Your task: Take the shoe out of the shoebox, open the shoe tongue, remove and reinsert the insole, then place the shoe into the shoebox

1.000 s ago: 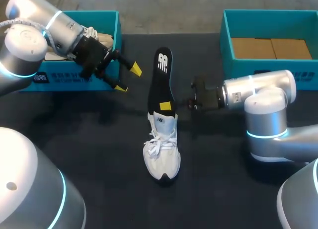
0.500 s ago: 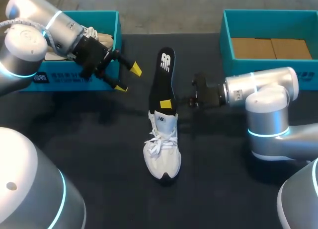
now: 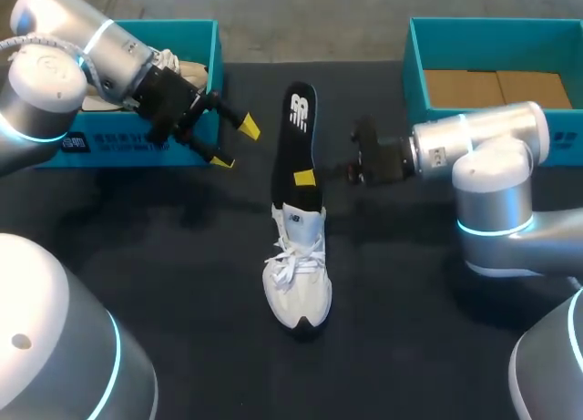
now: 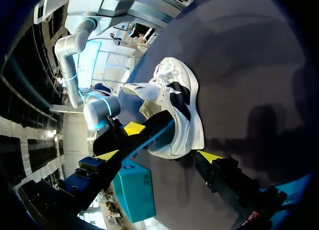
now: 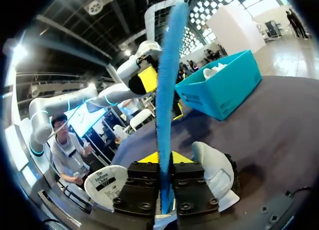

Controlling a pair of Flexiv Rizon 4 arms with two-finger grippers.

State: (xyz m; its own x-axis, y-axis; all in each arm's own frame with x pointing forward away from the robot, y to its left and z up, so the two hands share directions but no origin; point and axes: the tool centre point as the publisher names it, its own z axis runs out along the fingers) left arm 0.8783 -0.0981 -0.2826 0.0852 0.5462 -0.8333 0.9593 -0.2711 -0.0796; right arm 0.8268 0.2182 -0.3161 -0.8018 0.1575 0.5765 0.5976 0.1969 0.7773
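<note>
Two teal shoeboxes, two white sneakers, one insole and two grippers could be counted. The right gripper was clamped on the one black insole, a long flat sole with a rounded end and a white logo; only one of its yellow tips showed from above, the other being hidden behind the insole. In the right wrist view the insole stood edge-on between the fingers as a thin blue strip rising ahead of them. Its lower end was tucked into the sneaker, a white lace-up shoe with dark trim at the toe, which lay on the black cloth table just below that gripper, heel toward it. Whether the insole's end touched the shoe's floor could not be made out. The left gripper held nothing, its two fingers spread wide, well apart from the insole; in its own wrist view the sneaker and insole lay ahead of the gap between its fingers. Just behind the left gripper sat the left shoebox, a card box with a printed label on its front wall, and inside it a second shoe, pale, mostly covered by the arm. The right shoebox, behind the right arm, was cut off at the right side and showed brown cardboard on its floor.
</note>
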